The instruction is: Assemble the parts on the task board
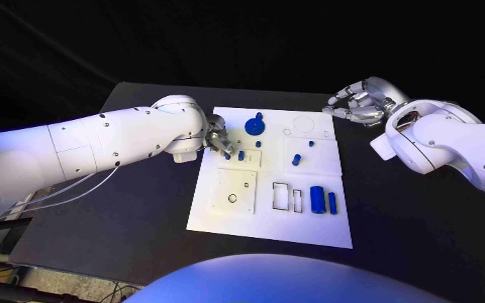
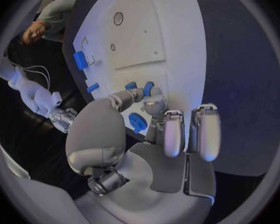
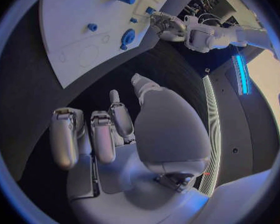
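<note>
Left robot hand (image 1: 219, 142), silver and many-fingered, reaches over the left edge of the white rectangular task board (image 1: 242, 229); in the left wrist view its fingertips (image 2: 154, 100) are at a small blue peg (image 2: 148, 88) near that edge, two fingers curled back beside the palm. Whether the peg is actually pinched cannot be told. Right robot hand (image 1: 361, 104) hovers off the board's far right corner, above the black bench (image 1: 121, 233), fingers curled inward around nothing.

Task board: long axis runs from the robot's side toward the far side of the bench. Blue round disc with a short stem (image 1: 255, 126) lies at the far end, stem pointing away from the robot. Two small blue pegs (image 1: 296, 159) sit near the board's middle, one beyond the other. Two blue cylinders, a thick one (image 1: 317, 199) and a thin one (image 1: 331, 203), lie side by side at the near right, touching or nearly so, long axes parallel to the board's long axis. Just to their left are two empty rectangular slots (image 1: 280, 196), also lengthwise. A raised white square plate with a round hole (image 1: 233, 192) occupies the near left.
</note>
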